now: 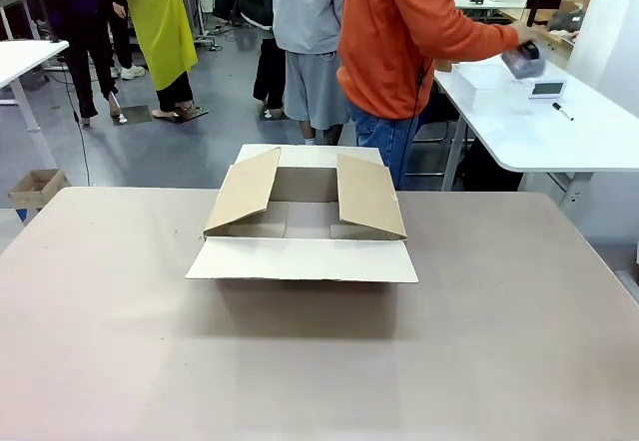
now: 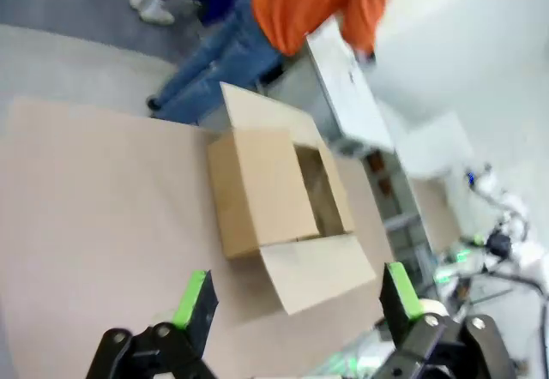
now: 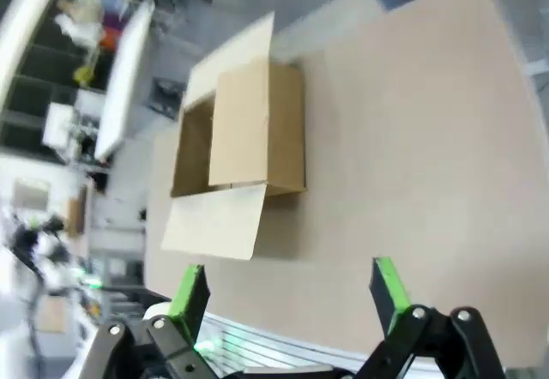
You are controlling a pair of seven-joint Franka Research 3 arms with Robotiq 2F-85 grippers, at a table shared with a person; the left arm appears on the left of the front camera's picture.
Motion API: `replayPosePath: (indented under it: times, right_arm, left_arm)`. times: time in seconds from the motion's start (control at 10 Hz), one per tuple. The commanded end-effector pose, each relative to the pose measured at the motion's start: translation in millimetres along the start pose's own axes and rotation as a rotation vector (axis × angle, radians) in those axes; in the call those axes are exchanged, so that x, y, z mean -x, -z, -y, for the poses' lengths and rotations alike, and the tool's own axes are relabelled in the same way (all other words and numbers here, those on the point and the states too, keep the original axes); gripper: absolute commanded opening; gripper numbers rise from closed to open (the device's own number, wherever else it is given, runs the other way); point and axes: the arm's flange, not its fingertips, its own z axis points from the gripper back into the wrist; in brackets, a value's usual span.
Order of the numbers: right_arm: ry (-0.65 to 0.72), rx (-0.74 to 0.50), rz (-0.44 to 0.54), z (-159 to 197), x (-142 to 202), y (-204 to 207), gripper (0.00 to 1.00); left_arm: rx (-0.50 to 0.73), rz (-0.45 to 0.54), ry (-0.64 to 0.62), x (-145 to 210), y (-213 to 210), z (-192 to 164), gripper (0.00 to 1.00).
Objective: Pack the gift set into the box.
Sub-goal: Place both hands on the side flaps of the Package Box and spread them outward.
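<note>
The large brown cardboard box (image 1: 305, 217) stands in the middle of the table with its front and back flaps folded outward and its two side flaps leaning in over the opening. The box (image 2: 279, 199) lies well ahead of my left gripper (image 2: 296, 297), which hangs open and empty above the table. My right gripper (image 3: 287, 297) is open too, holding nothing, with the box (image 3: 240, 139) beyond it. The gift set is out of view. A person in an orange top (image 1: 409, 32) stands behind the table, turned toward a white side table (image 1: 529, 122) and reaching for something there.
The tan table (image 1: 319, 361) carries just the box. A much smaller brown carton (image 1: 35, 187) sits on the floor at the far left. Other people stand farther back in the room.
</note>
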Motion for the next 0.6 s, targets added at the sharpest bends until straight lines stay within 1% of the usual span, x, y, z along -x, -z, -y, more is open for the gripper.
replayPosePath:
  times: [0.0, 0.1, 0.2, 0.3, 0.4, 0.5]
  right_arm:
    - [-0.175, 0.040, -0.061, -64, 17, 93, 1.00]
    - [-0.289, 0.065, -0.106, -95, 39, 138, 1.00]
    - [-0.452, 0.096, -0.166, -124, 75, 182, 1.00]
    - [-0.508, 0.173, -0.115, -138, 101, 208, 1.00]
    - [-0.477, 0.179, -0.072, -142, 110, 220, 1.00]
    - [-0.473, 0.283, -0.014, -131, 104, 219, 1.00]
  left_arm:
    - [0.014, -0.211, 0.127, -81, 61, 3, 1.00]
    - [0.035, -0.303, 0.209, -99, 109, 24, 1.00]
    - [-0.021, -0.385, 0.295, -104, 160, 52, 1.00]
    - [-0.066, -0.476, 0.373, -98, 195, 74, 1.00]
    - [-0.036, -0.561, 0.430, -90, 215, 84, 1.00]
    - [-0.087, -0.661, 0.441, -81, 220, 78, 1.00]
